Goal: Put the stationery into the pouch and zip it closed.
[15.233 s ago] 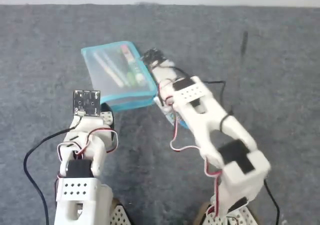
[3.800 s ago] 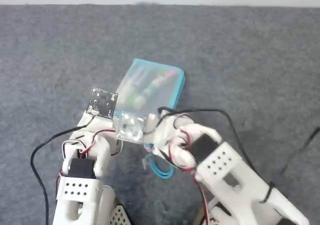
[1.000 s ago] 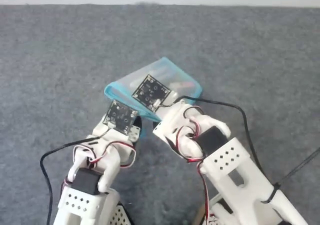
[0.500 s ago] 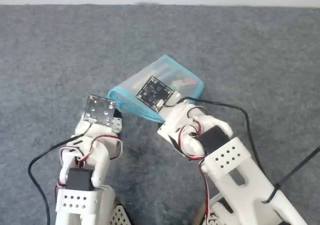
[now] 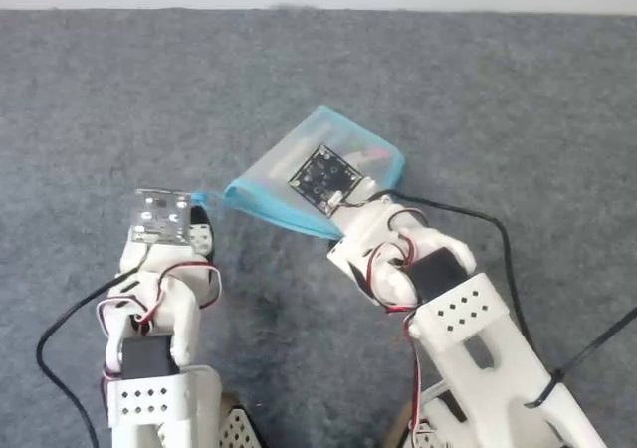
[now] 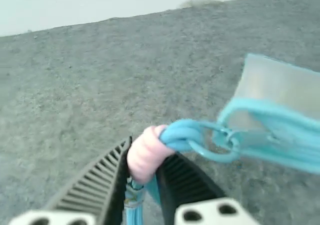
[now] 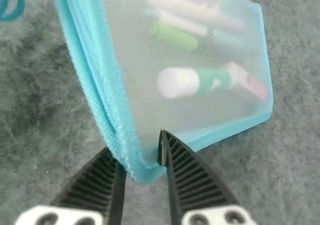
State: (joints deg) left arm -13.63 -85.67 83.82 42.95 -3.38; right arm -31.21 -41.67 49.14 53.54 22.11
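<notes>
1. There is one pouch [image 5: 287, 155]. It is see-through with a blue edge, and it is held partly up off the grey surface [image 5: 478, 90] in front of the two arms.
2. There are two pincers. The left pincer [image 6: 148, 154] squeezes tight on one pink pull [image 6: 141, 161]. One blue cord [image 6: 186, 133] runs from the pull to the zip ring at the pouch's corner.
3. The right pincer [image 7: 137, 147] pinches the pouch's blue corner, next to the zip.
4. The stationery [image 7: 182, 81] is inside the pouch. I count about four sticks: white, green, white-and-green and pink. The cloudy side makes them hard to count.
5. From above, the right arm covers part of the pouch. In the left wrist view the pouch is cut off at the edge. I cannot tell if the zip is shut all the way.
</notes>
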